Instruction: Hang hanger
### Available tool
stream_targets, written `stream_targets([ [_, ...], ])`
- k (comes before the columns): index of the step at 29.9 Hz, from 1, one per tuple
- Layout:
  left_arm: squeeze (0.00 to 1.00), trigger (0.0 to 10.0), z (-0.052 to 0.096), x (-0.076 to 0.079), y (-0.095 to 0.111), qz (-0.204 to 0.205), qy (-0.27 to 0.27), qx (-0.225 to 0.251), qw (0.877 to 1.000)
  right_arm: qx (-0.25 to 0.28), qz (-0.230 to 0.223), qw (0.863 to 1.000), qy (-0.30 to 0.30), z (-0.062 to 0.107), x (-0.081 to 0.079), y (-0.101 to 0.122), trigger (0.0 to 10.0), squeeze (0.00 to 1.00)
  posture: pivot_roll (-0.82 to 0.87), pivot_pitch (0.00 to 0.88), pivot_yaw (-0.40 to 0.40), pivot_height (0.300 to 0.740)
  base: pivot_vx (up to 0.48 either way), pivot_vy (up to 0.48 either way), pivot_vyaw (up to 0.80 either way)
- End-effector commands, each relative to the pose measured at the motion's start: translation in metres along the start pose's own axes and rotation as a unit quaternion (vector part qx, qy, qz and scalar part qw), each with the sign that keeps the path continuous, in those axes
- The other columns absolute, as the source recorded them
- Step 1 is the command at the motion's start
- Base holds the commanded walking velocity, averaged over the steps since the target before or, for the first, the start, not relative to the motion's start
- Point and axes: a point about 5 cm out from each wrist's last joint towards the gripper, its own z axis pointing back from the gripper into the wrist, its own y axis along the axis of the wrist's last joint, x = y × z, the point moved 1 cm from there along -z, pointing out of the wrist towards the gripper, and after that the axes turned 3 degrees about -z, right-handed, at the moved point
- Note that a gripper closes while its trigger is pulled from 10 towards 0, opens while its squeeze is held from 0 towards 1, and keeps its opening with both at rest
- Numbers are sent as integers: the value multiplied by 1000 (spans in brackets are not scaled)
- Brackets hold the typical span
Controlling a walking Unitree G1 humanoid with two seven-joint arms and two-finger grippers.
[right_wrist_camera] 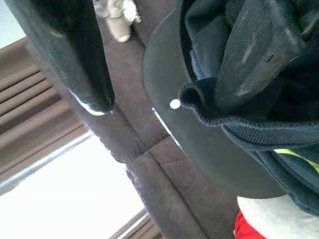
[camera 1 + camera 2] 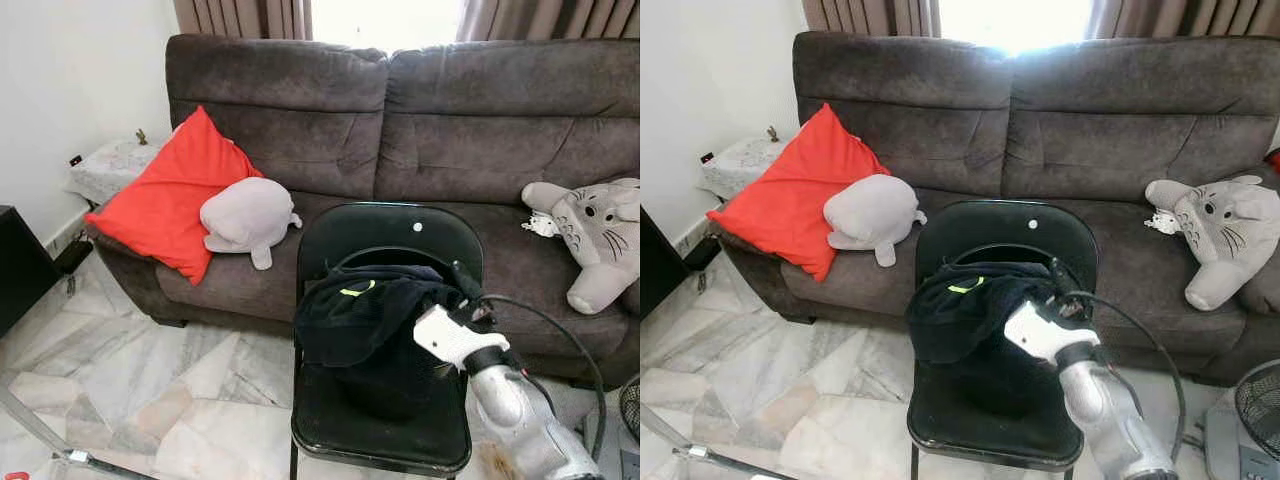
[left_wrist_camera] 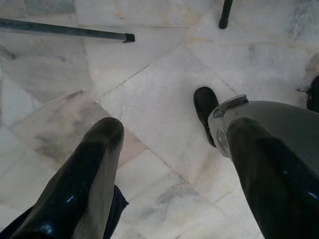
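Note:
A dark navy garment [image 2: 365,305] with a yellow-green mark lies bunched over the back and seat of a black folding chair [image 2: 385,425] in front of the sofa. My right gripper [image 2: 462,280] reaches in from the lower right and rests at the garment's upper right edge. In the right wrist view its fingers [image 1: 70,55] stand apart, so the gripper is open. One finger is tucked into a fold of the garment [image 1: 239,129]; the other is clear of it. I cannot make out a hanger. My left gripper [image 3: 169,149] hangs open over the marble floor.
A brown sofa [image 2: 450,130] behind the chair holds a red cushion [image 2: 170,200], a grey plush [image 2: 250,215] and a grey cat plush [image 2: 600,235]. A metal bar [image 2: 45,435] lies on the floor at the lower left. A fan [image 2: 1260,410] stands at the lower right.

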Motion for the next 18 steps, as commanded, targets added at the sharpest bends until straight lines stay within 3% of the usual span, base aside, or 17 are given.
stream_targets([
  [1,0,10000,1,-4,-3,1,2,-8,1000,-15,-15,999,40,-3,-8,1,10000,0,1,0,61,740,0,0,0],
  [5,0,10000,1,-4,-3,2,1,-9,1000,-19,2,997,74,-2,-16,1,10000,0,0,0,60,740,0,0,0],
  [10,0,10000,1,-3,-3,3,-1,-9,1000,-15,-14,997,81,-3,-15,5,10000,0,0,0,60,740,0,0,0],
  [15,0,10000,1,-3,-3,3,-2,-10,1000,-11,-64,989,136,-4,-23,15,10000,0,-5,0,60,740,0,0,0],
  [18,0,10000,1,-2,-3,4,-2,-9,1000,0,-88,988,128,-7,-22,23,10000,0,-1,0,57,740,0,0,0],
])
